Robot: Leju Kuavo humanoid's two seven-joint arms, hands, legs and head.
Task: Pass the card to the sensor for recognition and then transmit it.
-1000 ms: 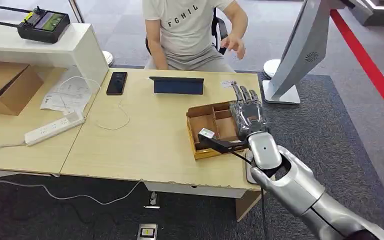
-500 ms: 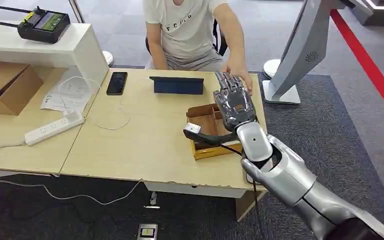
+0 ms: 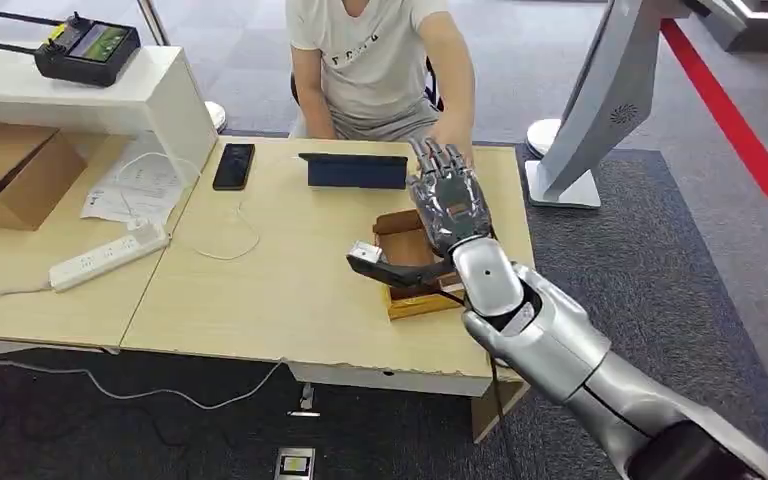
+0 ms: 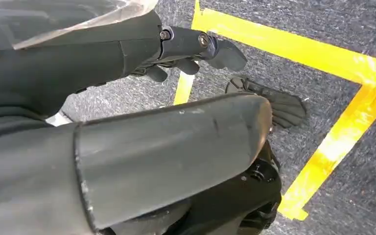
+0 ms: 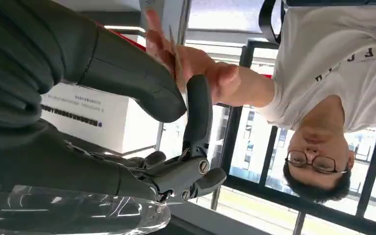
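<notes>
Silver right hand point(image 3: 449, 205) reaches over the brown cardboard tray point(image 3: 408, 262); grip state indeterminate. Person's hand point(image 5: 186, 61) holds a thin card point(image 5: 175, 51) edge-on, long axis along its fingers.

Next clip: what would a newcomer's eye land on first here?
The silver right hand, raised over the far right of the wooden table, meets a seated person's hand holding a thin card against the robot's fingers. Beneath it sits an open cardboard tray.
</notes>
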